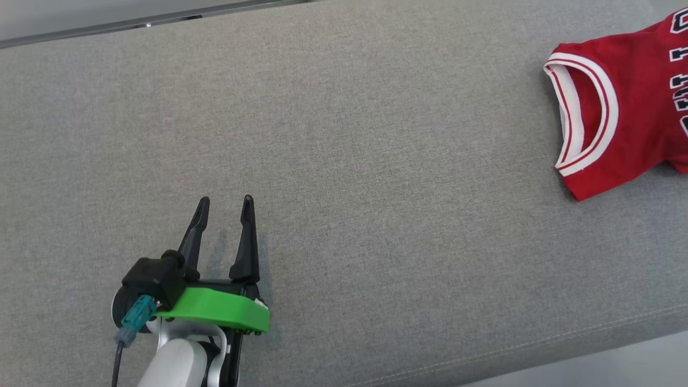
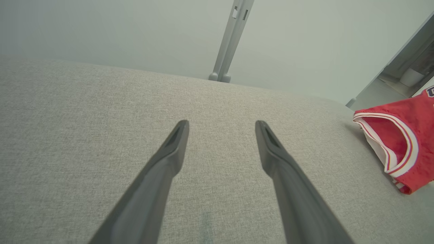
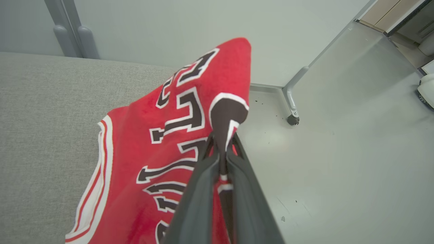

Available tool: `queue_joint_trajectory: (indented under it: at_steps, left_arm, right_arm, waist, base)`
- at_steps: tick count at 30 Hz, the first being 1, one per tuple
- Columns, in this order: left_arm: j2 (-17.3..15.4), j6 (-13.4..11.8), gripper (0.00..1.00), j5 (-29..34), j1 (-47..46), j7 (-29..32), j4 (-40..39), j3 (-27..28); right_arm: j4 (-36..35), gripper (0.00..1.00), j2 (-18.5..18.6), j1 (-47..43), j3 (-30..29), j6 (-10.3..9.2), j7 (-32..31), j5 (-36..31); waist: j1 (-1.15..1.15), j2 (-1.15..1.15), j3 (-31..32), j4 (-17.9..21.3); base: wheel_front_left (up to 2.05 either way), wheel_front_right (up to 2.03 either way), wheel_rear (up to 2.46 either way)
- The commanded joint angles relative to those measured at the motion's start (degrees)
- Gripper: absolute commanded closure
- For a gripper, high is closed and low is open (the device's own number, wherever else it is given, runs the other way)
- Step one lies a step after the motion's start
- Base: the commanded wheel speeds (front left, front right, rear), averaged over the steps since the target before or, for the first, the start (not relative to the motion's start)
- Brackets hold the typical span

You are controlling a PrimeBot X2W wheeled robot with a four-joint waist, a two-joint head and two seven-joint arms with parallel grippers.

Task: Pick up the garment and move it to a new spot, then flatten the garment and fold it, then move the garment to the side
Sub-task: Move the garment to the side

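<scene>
The garment (image 1: 629, 113) is a red jersey with white-and-red trim and dark lettering, lying at the far right of the grey cushioned surface (image 1: 344, 161). In the right wrist view my right gripper (image 3: 222, 140) is shut on a fold of the garment (image 3: 190, 115), which is lifted into a peak over the surface's right end. My left gripper (image 1: 224, 207) hovers open at the lower left, far from the cloth, with nothing between its fingers. The left wrist view shows the left gripper (image 2: 222, 130) spread wide and the garment (image 2: 403, 142) off to the right.
The grey fabric surface (image 2: 101, 118) has a stitched front edge (image 1: 537, 344) at the lower right. Beyond its right end lies a pale floor (image 3: 339, 152) with a metal leg and caster (image 3: 292, 118). A grey post (image 2: 230, 40) stands behind.
</scene>
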State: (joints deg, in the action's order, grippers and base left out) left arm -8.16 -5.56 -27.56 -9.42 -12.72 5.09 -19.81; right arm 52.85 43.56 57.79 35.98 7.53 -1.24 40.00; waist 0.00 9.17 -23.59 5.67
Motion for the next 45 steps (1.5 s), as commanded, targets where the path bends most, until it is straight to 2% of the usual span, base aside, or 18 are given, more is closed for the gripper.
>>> queue_joint_trajectory:
  at_steps: [1,15,22,28,30,31,32,38,45]
  left_arm:
    - [-0.66,-0.19,0.00,0.76,-1.18,0.40,-0.82,-0.05]
    - [-2.97,-1.06,0.00,2.64,-3.33,3.69,-6.27,-1.43]
    - [-3.27,-1.33,0.00,2.91,-3.86,4.37,-7.04,-1.74]
    - [-4.01,-1.53,0.00,3.13,-4.13,4.85,-7.51,-1.61]
    - [-4.24,-1.51,0.00,3.03,-4.23,4.83,-7.56,-1.46]
    - [-4.36,-1.56,0.00,3.00,-4.25,4.82,-7.59,-1.44]
    - [-4.38,-1.69,0.00,3.05,-4.29,4.84,-7.64,-1.47]
    - [-4.75,-2.25,0.00,3.24,-4.18,5.13,-7.94,-1.61]
    - [-5.01,-2.39,0.00,2.88,-4.32,5.27,-7.61,-1.57]
  right_arm:
    - [1.37,1.00,0.04,1.13,-0.17,-0.08,1.15,-1.42]
    - [18.50,1.00,-1.14,7.38,-3.82,-0.09,9.51,-12.23]
    - [20.81,1.00,-0.52,8.27,-6.26,-0.09,11.45,-17.00]
    - [21.13,1.00,1.16,6.58,-12.10,-0.10,10.51,-22.03]
    - [21.10,0.67,1.16,5.93,-14.72,-0.09,9.98,-23.70]
    - [21.08,0.13,1.24,5.90,-16.07,-0.10,10.54,-24.97]
    - [21.10,0.00,1.07,5.66,-17.21,-0.10,10.47,-26.05]
    - [21.11,0.00,-1.11,4.50,-23.86,-0.09,11.09,-32.23]
    - [21.11,0.00,-4.24,4.12,-28.70,-0.09,12.00,-38.20]
  waist:
    - [0.00,0.00,-2.49,-0.68]
    - [0.00,0.00,-8.94,-2.31]
    - [0.00,0.00,-10.60,-3.03]
    - [0.00,0.00,-11.82,-3.44]
    - [0.00,0.00,-12.12,-3.46]
    - [0.00,0.00,-12.27,-3.44]
    - [0.00,0.00,-12.37,-3.40]
    - [0.00,0.00,-12.64,-2.82]
    - [0.00,0.00,-12.27,-2.20]
  base:
    - [0.00,0.00,0.00]
    - [0.00,0.00,0.00]
    - [0.00,0.00,0.00]
    - [0.00,0.00,0.00]
    - [0.00,0.00,0.00]
    - [0.00,0.00,0.00]
    - [0.00,0.00,0.00]
    - [0.00,0.00,0.00]
    - [0.00,0.00,0.00]
